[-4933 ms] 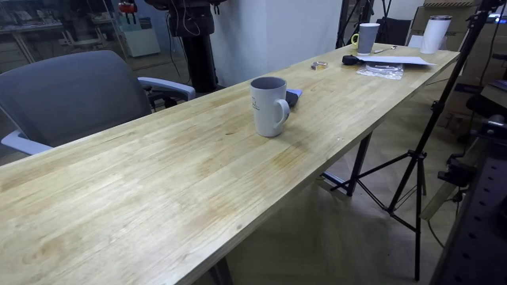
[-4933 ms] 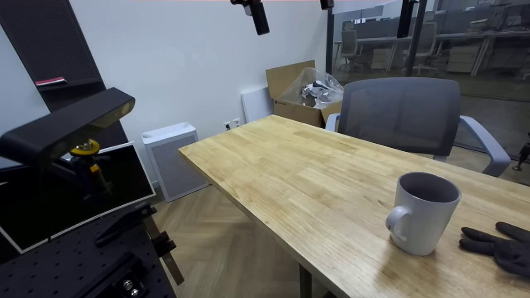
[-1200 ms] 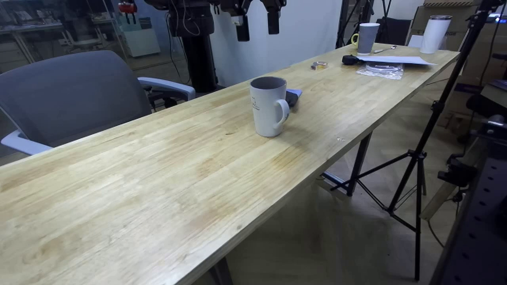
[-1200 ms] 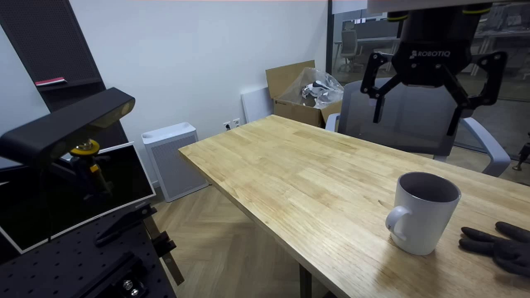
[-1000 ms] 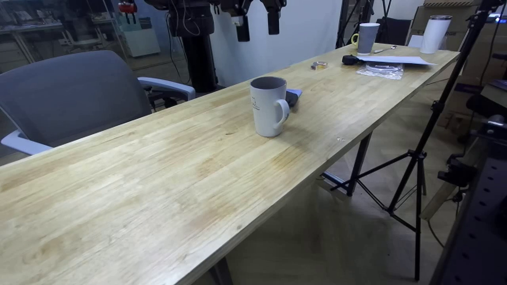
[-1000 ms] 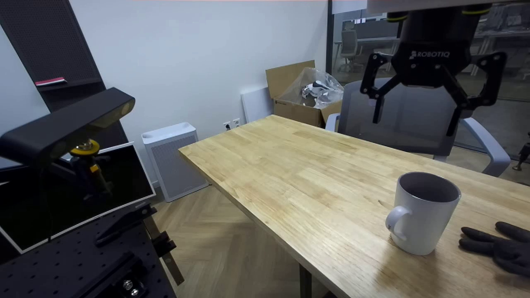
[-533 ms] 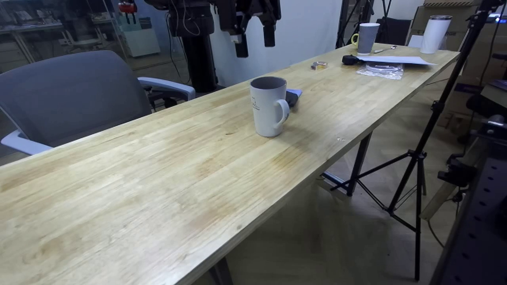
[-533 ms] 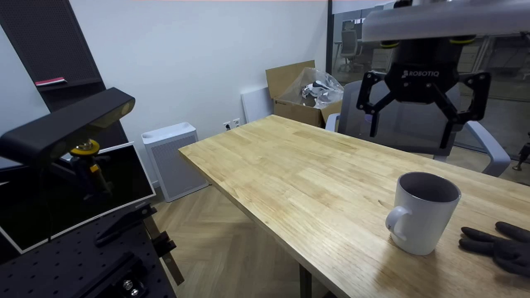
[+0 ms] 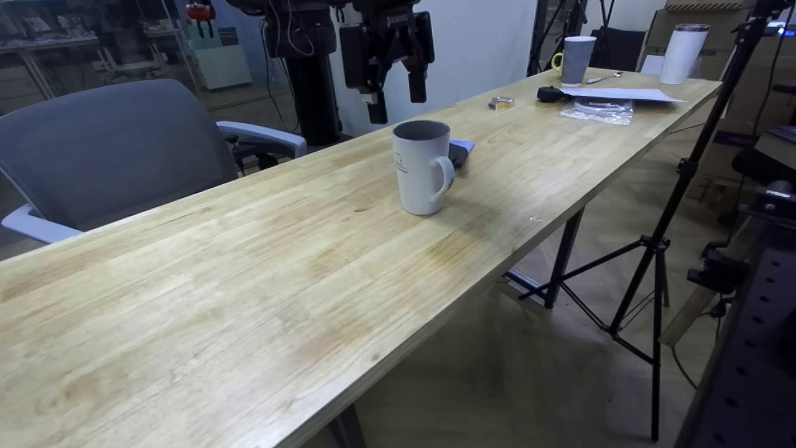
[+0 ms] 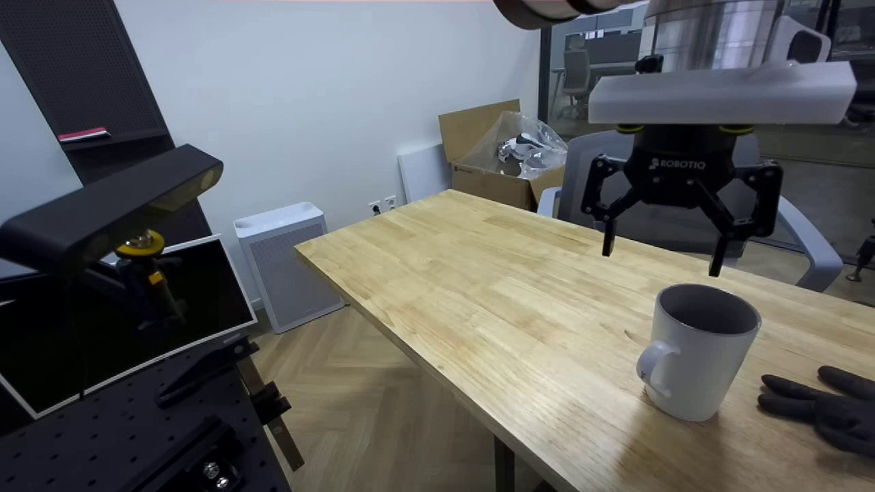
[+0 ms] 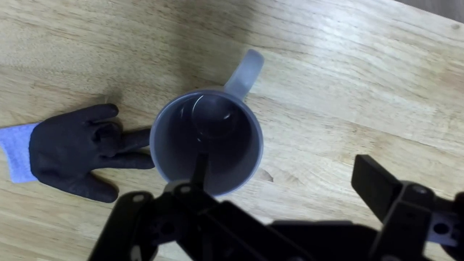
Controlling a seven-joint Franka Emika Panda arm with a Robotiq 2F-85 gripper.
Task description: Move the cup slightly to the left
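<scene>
Hovering above the table (image 10: 478, 294), your gripper (image 10: 662, 264) stands wide, its two fingers (image 10: 609, 236) well apart and aimed downward. In the wrist view you see one finger overlap the mouth of the cup (image 10: 704, 362) while the other shows against wood; in both exterior views the fingertips sit clear of the cup. Your cup stands upright on the table, grey inside, its handle (image 11: 248, 72) turned toward a long edge. Just beside it you have a black glove (image 11: 67, 148) with a blue cuff (image 11: 20, 152); the glove's fingers point at the cup, and in an exterior view a strip of wood shows between the two. Along the opposite long edge stands a chair (image 9: 118, 155). On the handle's side, a tripod (image 9: 686, 167) stands on the floor near the table. Farther down the table, well apart from your cup, you find a small packet (image 9: 501, 103), its contents too small to tell, then a clear bag (image 9: 600, 113) beside paper (image 9: 622, 94), and past those a grey cup (image 9: 578, 65) and a white tumbler (image 9: 684, 56). Off the table's other end, in an exterior view, a box (image 10: 489, 184) holding plastic stands near the wall (image 10: 328, 89).
</scene>
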